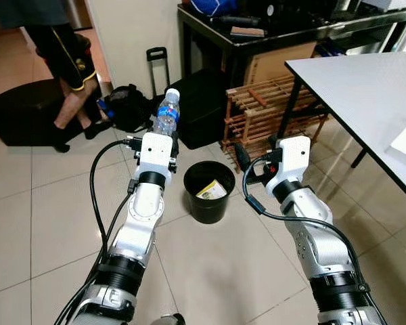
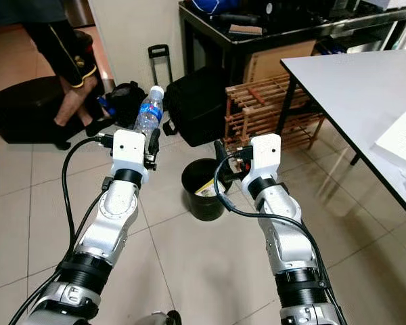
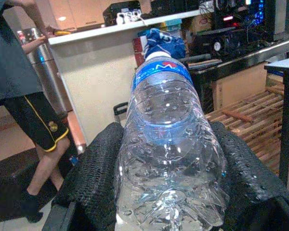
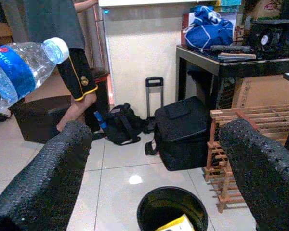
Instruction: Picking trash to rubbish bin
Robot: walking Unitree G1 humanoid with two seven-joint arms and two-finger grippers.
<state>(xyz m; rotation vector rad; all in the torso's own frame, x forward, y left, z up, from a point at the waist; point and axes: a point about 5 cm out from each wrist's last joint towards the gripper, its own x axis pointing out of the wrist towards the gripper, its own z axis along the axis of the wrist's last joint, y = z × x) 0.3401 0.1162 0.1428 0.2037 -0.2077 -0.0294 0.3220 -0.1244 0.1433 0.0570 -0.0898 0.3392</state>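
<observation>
One clear plastic water bottle with a blue label [image 1: 166,113], one round black rubbish bin [image 1: 209,192], two black bags [image 4: 183,132], one slatted wooden rack [image 1: 271,108].

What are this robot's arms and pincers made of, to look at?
Both arms are jointed silver metal with black rings, a white boxy wrist block and looping black cables. The left pincer and right pincer each have two long black fingers with a rough, dimpled surface.

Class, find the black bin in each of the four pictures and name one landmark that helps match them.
Left eye: bin on the floor between the arms.
Right eye: bin between the arms.
Left wrist: not in it.
Right wrist: bin at the bottom edge.
Shared landmark: wooden rack.
</observation>
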